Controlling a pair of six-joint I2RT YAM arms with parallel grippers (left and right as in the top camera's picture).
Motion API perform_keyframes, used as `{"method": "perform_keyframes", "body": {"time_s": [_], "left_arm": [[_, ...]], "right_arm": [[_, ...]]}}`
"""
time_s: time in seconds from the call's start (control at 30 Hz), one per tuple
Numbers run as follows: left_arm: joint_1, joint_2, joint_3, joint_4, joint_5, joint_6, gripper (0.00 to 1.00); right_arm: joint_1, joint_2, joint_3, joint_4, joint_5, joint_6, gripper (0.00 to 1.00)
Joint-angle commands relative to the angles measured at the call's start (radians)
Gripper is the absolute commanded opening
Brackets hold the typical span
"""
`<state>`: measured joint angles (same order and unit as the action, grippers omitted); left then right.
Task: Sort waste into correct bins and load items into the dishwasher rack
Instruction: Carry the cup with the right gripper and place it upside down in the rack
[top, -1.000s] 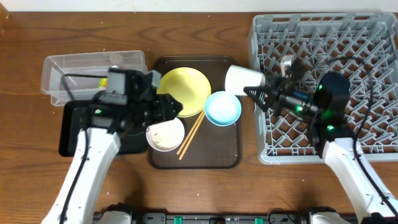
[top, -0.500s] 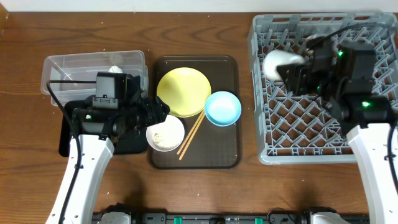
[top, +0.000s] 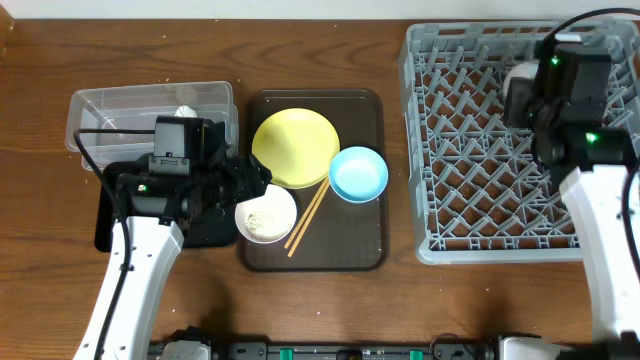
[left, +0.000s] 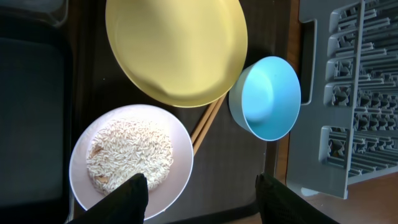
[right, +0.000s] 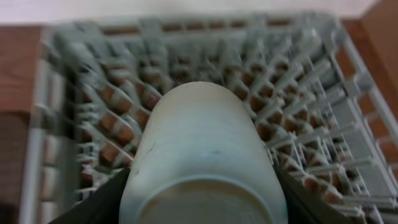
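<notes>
Loading the rack is the step in hand. My right jaws pinch the small white cup (right: 202, 155) above the dishwasher rack (top: 470, 150), toward the upper right of the overhead frame. Next, I judge, the cup needs lowering between the pegs, then release. My left jaws hang spread above the white bowl (left: 130, 165) of rice (left: 129, 152), at the lower left of the serving tray (top: 365, 250).

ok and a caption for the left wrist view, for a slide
Left gripper open by the white bowl of rice, beside the yellow plate, blue bowl and chopsticks.
</notes>
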<state>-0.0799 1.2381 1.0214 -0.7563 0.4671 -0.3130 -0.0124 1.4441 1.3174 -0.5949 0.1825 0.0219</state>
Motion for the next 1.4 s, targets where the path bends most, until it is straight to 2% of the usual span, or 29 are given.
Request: {"method": "perform_keyframes", "body": {"time_s": [0.0,0.23,0.5,0.9,0.93,0.97,1.07,1.1,1.13,1.23,1.37], "left_arm": [[0.005,-0.004,0.006,-0.003,-0.008,0.013,0.58],[0.005,-0.004,0.006,-0.003,-0.008,0.013,0.59],[0.005,-0.004,0.006,-0.015,-0.009,0.014,0.58],[0.005,-0.003,0.006,-0.025,-0.009,0.014,0.58],[0.005,-0.003,0.006,-0.025,-0.009,0.013,0.58],[0.005,-0.003,0.006,-0.025,-0.009,0.014,0.58],[0.005,-0.003,0.006,-0.025,-0.009,0.013,0.58],[0.005,-0.003,0.006,-0.025,-0.009,0.013,0.59],[0.005,-0.003,0.006,-0.025,-0.009,0.013,0.58],[0.005,-0.003,0.006,-0.025,-0.009,0.013,0.58],[0.005,-0.003,0.006,-0.026,-0.009,0.013,0.58]], "right_arm": [[-0.045,0.029,0.012,0.017,0.048,0.026,0.01],[-0.072,0.073,0.012,0.133,0.022,0.026,0.01],[-0.074,0.236,0.012,0.272,0.0,0.036,0.01],[-0.124,0.372,0.012,0.266,-0.037,0.116,0.01],[-0.128,0.377,0.012,0.266,-0.037,0.116,0.05],[-0.132,0.384,0.012,0.266,-0.038,0.116,0.14],[-0.132,0.389,0.012,0.266,-0.076,0.115,0.64],[-0.132,0.389,0.012,0.266,-0.101,0.115,0.76],[-0.131,0.389,0.012,0.266,-0.123,0.112,0.82],[-0.13,0.389,0.012,0.267,-0.184,0.111,0.91],[-0.13,0.376,0.012,0.267,-0.21,0.111,0.88]]}}
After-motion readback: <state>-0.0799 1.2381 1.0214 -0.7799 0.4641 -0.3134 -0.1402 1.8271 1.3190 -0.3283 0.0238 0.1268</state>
